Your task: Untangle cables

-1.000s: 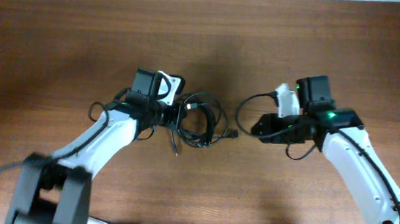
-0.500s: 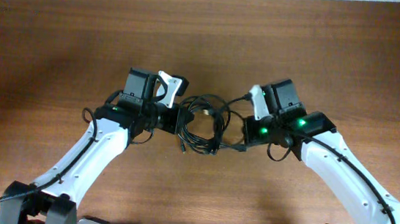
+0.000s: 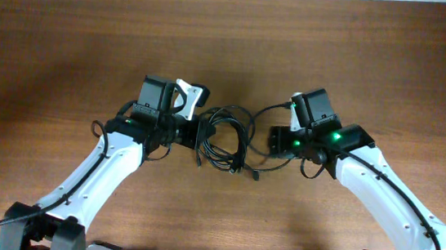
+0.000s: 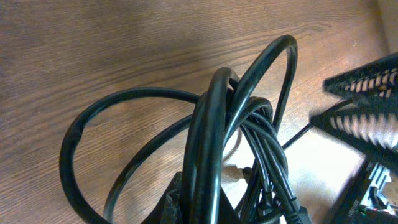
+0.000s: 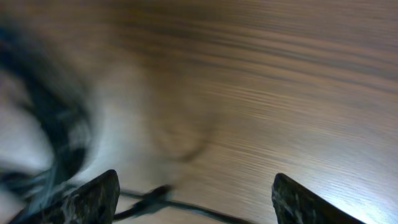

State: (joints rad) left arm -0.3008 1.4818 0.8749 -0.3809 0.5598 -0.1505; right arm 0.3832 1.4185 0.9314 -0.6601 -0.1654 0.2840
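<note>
cables [image 3: 226,138] clamped in left claw [image 3: 198,132], reaching inward | right claw [image 3: 272,140] facing it, apart

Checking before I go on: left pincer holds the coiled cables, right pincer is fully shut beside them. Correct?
Not quite. The right pincer is open, not shut: the right wrist view shows its fingers spread wide, with a thin cord running between them. The left pincer does hold the coiled cables, with the right one beside them.
</note>
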